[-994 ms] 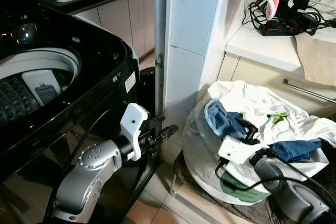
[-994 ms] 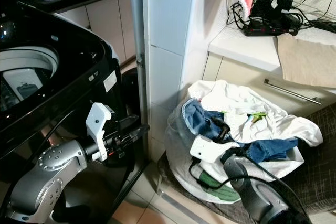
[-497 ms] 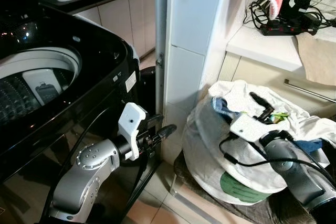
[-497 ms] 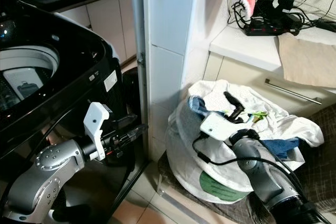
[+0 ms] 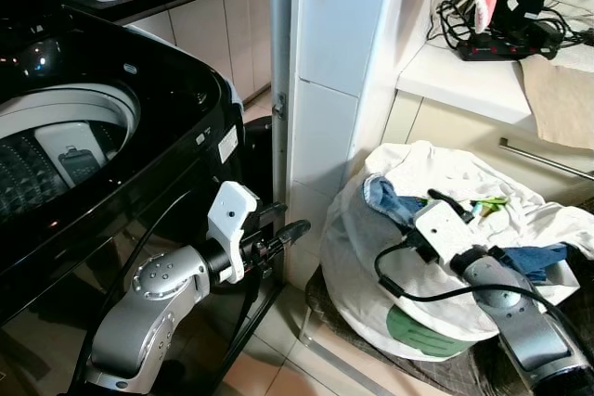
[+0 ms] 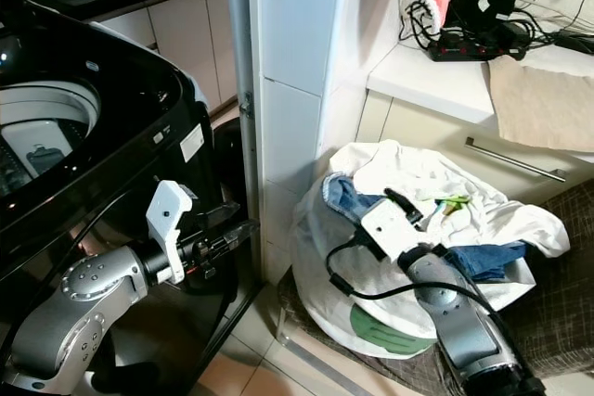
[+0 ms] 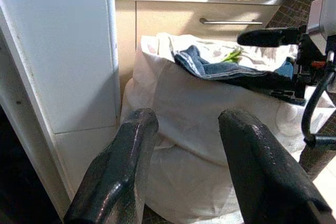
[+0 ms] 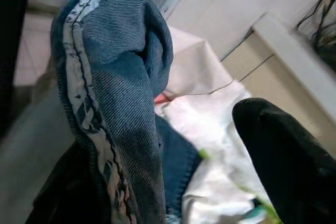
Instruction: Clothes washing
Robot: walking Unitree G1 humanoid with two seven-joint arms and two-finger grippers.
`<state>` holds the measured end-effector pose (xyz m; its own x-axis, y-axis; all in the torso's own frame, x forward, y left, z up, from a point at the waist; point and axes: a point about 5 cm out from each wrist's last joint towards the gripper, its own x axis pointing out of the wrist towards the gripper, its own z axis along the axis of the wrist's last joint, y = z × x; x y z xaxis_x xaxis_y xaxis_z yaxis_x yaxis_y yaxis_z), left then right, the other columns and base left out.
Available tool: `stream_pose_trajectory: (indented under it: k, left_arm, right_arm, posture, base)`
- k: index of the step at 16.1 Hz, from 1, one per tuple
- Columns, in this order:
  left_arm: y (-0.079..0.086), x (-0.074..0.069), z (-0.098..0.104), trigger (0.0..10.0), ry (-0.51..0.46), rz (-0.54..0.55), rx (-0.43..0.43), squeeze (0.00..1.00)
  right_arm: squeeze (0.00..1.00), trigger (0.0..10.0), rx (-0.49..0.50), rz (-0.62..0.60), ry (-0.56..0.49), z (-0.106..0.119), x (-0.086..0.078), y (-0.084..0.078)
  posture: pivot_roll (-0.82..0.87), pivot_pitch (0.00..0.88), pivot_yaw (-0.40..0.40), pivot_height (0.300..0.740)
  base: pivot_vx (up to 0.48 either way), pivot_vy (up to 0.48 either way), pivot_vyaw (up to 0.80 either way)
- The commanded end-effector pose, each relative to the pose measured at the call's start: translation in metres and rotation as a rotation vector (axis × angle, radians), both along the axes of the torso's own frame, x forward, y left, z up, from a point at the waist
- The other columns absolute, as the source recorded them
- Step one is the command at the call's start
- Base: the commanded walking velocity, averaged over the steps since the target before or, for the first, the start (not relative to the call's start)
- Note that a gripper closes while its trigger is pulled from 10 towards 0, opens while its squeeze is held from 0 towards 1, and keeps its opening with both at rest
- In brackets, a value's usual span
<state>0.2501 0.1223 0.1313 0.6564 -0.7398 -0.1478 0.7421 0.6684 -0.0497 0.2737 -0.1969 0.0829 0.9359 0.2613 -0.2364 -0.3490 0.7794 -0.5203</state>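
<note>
The laundry bag [image 5: 390, 266], a white sack on a woven mat [image 6: 557, 257], stands just beside the tiled pillar [image 5: 325, 90], between the washing machine [image 5: 102, 146] and the low cabinet [image 6: 520, 150]. Its mouth is folded open, so the load is reachable from above: a white garment [image 5: 464, 178] on top, and blue denim clothing [image 5: 390, 203] at the rim nearest the pillar.

The right gripper [image 5: 445, 203] is positioned over the bag's contents, close to the denim. In the right wrist view, a fold of that denim [image 8: 113, 77] drapes over the spot where one finger would sit, with the other finger [image 8: 283, 156] standing apart from it. The fingers read as spread; whether the cloth is pinched cannot be determined (the near finger is covered).

The left gripper [image 7: 189, 171] is held low in front of the washer, fingers parted and empty, pointing toward the bag. This keeps it clear of the right arm's working area.

The washer lid is up and the drum [image 5: 56, 150] is exposed, ready to receive items. Judged stage: picking a garment from the bag.
</note>
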Motion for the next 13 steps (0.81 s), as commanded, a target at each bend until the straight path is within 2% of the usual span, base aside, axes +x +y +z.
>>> stream_pose_trajectory:
  k: [1, 3, 6, 8, 10, 12, 13]
  left_arm:
    - [-0.001, 0.0, 0.006, 10.0, -0.022, -0.014, -0.005, 0.0]
    - [-0.001, 0.001, 0.007, 10.0, -0.022, -0.017, -0.004, 0.0]
    - [-0.001, 0.002, 0.008, 10.0, -0.029, -0.02, -0.004, 0.0]
    - [-0.002, 0.003, 0.008, 10.0, -0.033, -0.022, -0.005, 0.0]
    - [-0.004, 0.003, 0.011, 10.0, -0.056, -0.039, -0.012, 0.0]
    - [-0.006, 0.002, 0.011, 10.0, -0.065, -0.05, -0.019, 0.0]
    - [-0.007, 0.002, 0.011, 10.0, -0.068, -0.058, -0.023, 0.0]
  right_arm:
    - [0.0, 0.0, 0.076, -0.029, 0.057, -0.005, -0.001, -0.004]
    - [0.0, 0.0, 0.156, -0.049, 0.107, -0.01, -0.004, -0.004]
    - [0.0, 0.0, 0.222, -0.073, 0.138, -0.01, -0.004, -0.005]
    - [0.0, 0.0, 0.231, -0.07, 0.167, -0.011, -0.003, -0.006]
    - [0.0, 0.0, 0.299, -0.088, 0.24, -0.012, -0.005, -0.01]
    - [0.0, 0.0, 0.296, -0.089, 0.3, -0.013, -0.006, -0.013]
    - [0.0, 0.0, 0.336, -0.097, 0.326, -0.01, -0.005, -0.015]
  posture:
    - [-0.05, 0.0, -0.014, 0.74]
    - [-0.05, 0.0, -0.011, 0.74]
    - [-0.05, 0.0, -0.01, 0.74]
    - [-0.05, 0.0, -0.009, 0.74]
    - [-0.05, 0.0, -0.009, 0.74]
    - [-0.05, 0.0, -0.005, 0.74]
    - [-0.06, 0.0, -0.004, 0.74]
  base:
    - [0.0, 0.0, 0.0]
    - [0.0, 0.0, 0.0]
    - [0.0, 0.0, 0.0]
    - [0.0, 0.0, 0.0]
    - [0.0, 0.0, 0.0]
    - [0.0, 0.0, 0.0]
    - [0.0, 0.0, 0.0]
